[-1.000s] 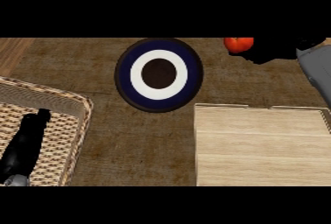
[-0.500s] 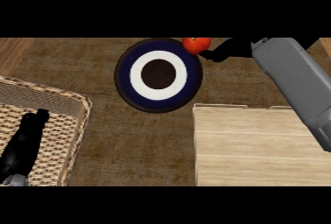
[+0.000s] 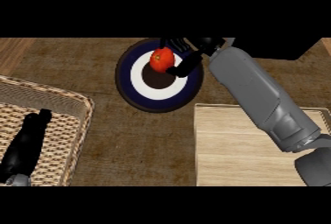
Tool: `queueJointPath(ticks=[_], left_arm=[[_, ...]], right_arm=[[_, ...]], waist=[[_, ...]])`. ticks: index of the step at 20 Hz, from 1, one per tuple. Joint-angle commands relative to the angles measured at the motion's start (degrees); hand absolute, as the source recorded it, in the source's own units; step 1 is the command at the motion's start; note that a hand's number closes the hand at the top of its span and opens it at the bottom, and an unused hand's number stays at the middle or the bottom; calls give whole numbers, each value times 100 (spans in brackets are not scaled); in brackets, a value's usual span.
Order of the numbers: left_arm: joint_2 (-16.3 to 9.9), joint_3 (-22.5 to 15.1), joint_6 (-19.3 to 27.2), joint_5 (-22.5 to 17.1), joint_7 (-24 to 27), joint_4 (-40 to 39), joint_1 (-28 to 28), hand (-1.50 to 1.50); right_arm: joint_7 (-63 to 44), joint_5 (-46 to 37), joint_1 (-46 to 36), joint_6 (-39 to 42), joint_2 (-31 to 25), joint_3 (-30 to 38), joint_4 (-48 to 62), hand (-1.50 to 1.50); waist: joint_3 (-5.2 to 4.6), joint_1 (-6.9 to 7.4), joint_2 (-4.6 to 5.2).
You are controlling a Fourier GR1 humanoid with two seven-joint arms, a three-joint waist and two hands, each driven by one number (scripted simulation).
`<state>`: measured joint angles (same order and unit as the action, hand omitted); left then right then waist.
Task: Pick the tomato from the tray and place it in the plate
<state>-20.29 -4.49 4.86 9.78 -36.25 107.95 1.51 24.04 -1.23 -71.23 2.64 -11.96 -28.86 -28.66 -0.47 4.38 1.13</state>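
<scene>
We have swung our right robot hand (image 3: 184,57), still pinching the tomato (image 3: 162,58), leftward over the plate (image 3: 129,81), so release comes next.

The tomato (image 3: 162,58) is bright red-orange with a small dark spot at its top. The plate (image 3: 129,83) has rings: a dark navy outer band, a white ring inside it and a dark brown middle. The right hand (image 3: 184,65) is black, and its forearm is plain grey. The left hand (image 3: 26,144) is black too. The tray (image 3: 245,148) is pale wood with faint lines of grain. The basket (image 3: 71,127) is tan wicker in a criss-cross weave. The table (image 3: 129,144) is mottled dark brown, with a lighter, reddish wooden strip at its far left.
</scene>
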Motion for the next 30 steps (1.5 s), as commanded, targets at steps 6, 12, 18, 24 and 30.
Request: queueJointPath(ticks=[6,12,18,24,30], left_arm=[[-37,151,-49,-89,1715,-193,28,0],[-65,133,-152,-133,1845,-139,181,0],[-18,162,-77,-34,1693,-173,105,0],[21,142,-82,-25,1596,1,50,0],[-18,141,-150,-16,1591,87,42,0]], right_arm=[[-776,246,-118,-175,892,302,830,-150],[-218,513,29,-373,996,694,973,-150],[-346,1361,-278,-579,804,1729,1051,-150],[-115,1956,65,-18,213,2404,1342,-150],[406,2279,464,825,-378,2796,1504,-150]], waist=[[7,-69,3],[12,-31,27],[15,-93,14],[25,-50,78],[31,28,139]])
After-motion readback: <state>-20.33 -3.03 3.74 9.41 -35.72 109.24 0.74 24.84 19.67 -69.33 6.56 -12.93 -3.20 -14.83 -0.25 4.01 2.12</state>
